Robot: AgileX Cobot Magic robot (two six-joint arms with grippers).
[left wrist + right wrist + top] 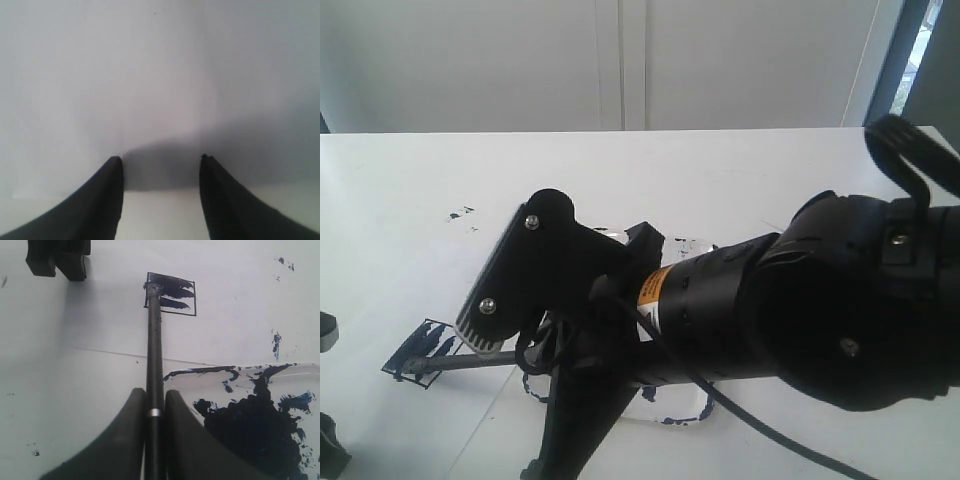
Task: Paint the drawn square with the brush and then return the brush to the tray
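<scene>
My right gripper (155, 391) is shut on the brush (154, 350), a thin black stick with a silver band between the fingers. The brush's dark tip rests on a corner of the drawn square (175, 290), which has blue-black strokes across part of it and white gaps between them. In the exterior view the right gripper (505, 343) hangs low over the paper, with the brush (460, 364) reaching left to the square (420, 350). The tray (210, 390), with its big dark blot (255, 427), lies just beside the fingers. My left gripper (160, 160) is open, with nothing between its fingers.
The right arm (800, 310) hides most of the tray (685, 412) in the exterior view. Stray paint specks (460, 213) mark the white surface beyond the square. My left gripper (57, 257) stands close to the square. A white wall backs the table.
</scene>
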